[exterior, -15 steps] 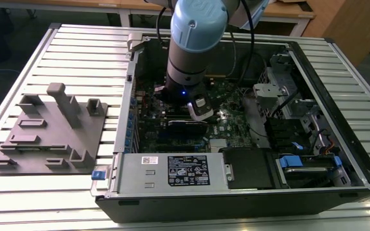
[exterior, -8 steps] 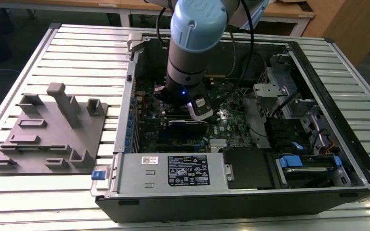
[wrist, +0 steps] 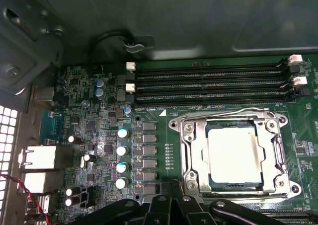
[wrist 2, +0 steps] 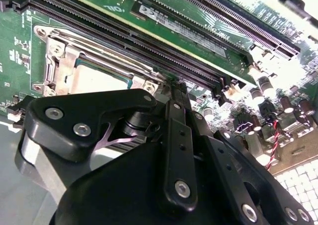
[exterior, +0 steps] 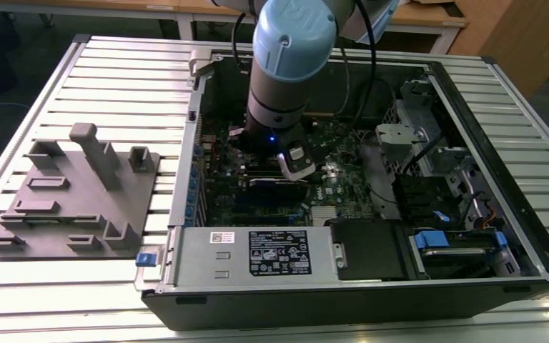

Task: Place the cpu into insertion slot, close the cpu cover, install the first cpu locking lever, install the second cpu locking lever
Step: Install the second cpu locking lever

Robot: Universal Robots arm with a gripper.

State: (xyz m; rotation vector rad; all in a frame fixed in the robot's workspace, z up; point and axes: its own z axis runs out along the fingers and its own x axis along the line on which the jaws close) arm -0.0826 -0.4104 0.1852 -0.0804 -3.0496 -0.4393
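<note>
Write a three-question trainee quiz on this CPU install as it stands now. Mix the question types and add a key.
1. True or false: in the first wrist view, the cpu lies inside the insertion slot.
2. Multiple choice: in the first wrist view, the cpu cover is (A) lying flat around the cpu, (B) lying on the grey fixture plate, (C) missing from the board.
3. Fill in: in the exterior view, the arm reaches down into the open computer ____, above the green motherboard.

Key: 1 true; 2 A; 3 case.
</note>
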